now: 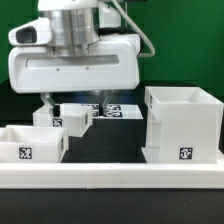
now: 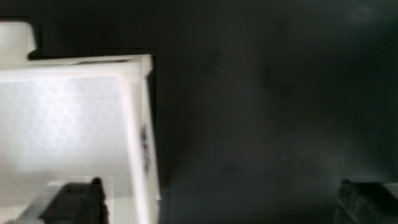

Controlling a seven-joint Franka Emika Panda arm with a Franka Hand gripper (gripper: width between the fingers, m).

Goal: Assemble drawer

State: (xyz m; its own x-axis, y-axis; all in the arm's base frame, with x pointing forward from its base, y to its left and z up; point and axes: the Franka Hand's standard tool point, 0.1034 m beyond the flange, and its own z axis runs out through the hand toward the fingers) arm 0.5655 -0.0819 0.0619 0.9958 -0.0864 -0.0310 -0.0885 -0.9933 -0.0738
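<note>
I am watching the arm hanging low over the desk (image 1: 112,148) in the upper middle of the exterior view. Its jaws are standing wide apart and are gripping nothing. Just below them one small tray (image 1: 75,118) of the drawer is sitting on the dark surface with its open side up, a square tag showing on its near wall.

In the wrist view that tray (image 2: 71,110) is lying off to one side of the gap rather than centred in it. One dark fingertip (image 2: 75,200) is overlapping the tray's edge, though I cannot tell whether it is touching. The other fingertip (image 2: 370,200) is hovering over bare desk, well apart from the tray.

The second small tray (image 1: 30,143) is resting at the exterior view's lower left. The big cube casing (image 1: 185,125) is standing at the exterior view's right, tag facing forward. A long white rail (image 1: 110,178) is running across the foreground, and the marker board (image 1: 118,108) is lying behind the jaws.
</note>
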